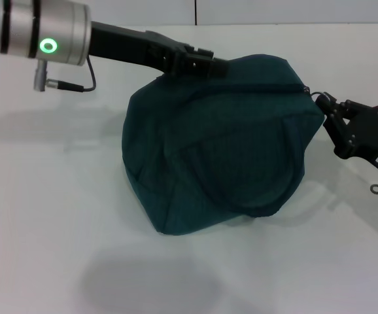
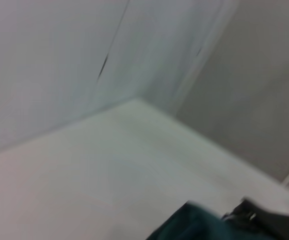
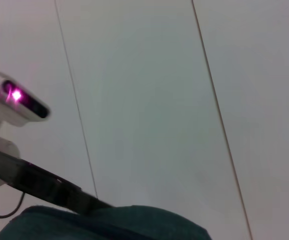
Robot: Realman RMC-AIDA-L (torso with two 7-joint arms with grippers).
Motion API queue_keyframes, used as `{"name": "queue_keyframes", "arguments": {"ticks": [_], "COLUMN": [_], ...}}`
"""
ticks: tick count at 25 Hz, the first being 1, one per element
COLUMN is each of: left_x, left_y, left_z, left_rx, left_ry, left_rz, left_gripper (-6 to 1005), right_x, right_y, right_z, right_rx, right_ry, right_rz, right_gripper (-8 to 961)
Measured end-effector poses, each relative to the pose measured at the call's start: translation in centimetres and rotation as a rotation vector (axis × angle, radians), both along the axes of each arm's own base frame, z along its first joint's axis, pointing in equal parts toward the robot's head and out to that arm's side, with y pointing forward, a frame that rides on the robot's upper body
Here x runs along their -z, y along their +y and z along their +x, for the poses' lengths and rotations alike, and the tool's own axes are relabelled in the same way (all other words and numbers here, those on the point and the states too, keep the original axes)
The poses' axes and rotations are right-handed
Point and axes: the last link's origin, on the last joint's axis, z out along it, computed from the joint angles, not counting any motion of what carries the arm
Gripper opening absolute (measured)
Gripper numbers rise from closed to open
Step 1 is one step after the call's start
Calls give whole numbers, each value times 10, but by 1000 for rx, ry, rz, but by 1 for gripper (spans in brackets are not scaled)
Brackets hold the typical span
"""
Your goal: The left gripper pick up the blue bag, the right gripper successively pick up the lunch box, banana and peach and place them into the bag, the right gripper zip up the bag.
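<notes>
- The blue bag (image 1: 222, 144), a soft teal-blue fabric sack, sits slumped and bulging on the white tabletop (image 1: 45, 216), between two black robot arms.
- The left claw (image 1: 199, 64) meets the bag at its far upper edge, where the cloth bunches against it. It is still part open, not clamped on that edge, probably there to keep the bag upright and its mouth steady.
- The right claw (image 1: 321, 104) sits at the bag's right-hand corner, just where a dark seam line, likely the zipper (image 1: 287, 84), runs out to the edge. Its fingers are pinched on a zipper pull.
- The seam looks closed along its visible length, so the zipping step seems to be at or near its end; that is a judgement, not something plainly shown.
- The lunch box, banana and peach are nowhere in view. The bag's rounded swelling toward its lower right suggests they are inside.
- The fabric is matte and finely woven, creasing in broad folds, so it will sag and shift if the right claw's hold loosens.
- The tabletop is smooth and pale; the bag casts a soft shadow on its near side.
- In the right wrist view, only the bag's upper rim (image 3: 109, 222) and the left arm (image 3: 34, 182) show beneath pale wall panels (image 3: 144, 90).
</notes>
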Motion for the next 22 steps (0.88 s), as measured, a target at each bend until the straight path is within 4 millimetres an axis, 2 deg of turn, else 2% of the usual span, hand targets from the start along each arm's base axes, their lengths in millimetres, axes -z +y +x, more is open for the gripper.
{"name": "queue_keyframes", "arguments": {"ticks": [9, 20, 22], "left_x": [11, 11, 10], "left_y": [7, 5, 5], "left_z": [14, 10, 9], "left_rx": [-68, -79, -80], "left_ry": [119, 116, 115], "left_rz": [-55, -54, -55], "left_gripper": [445, 342, 270], "right_x": [2, -4, -6], "right_y": [-3, -4, -3], "right_z": [0, 0, 1], "right_rx": [-3, 1, 7], "right_ry": [-3, 31, 41], "right_rz": [-12, 17, 28], "right_gripper": [10, 10, 10]}}
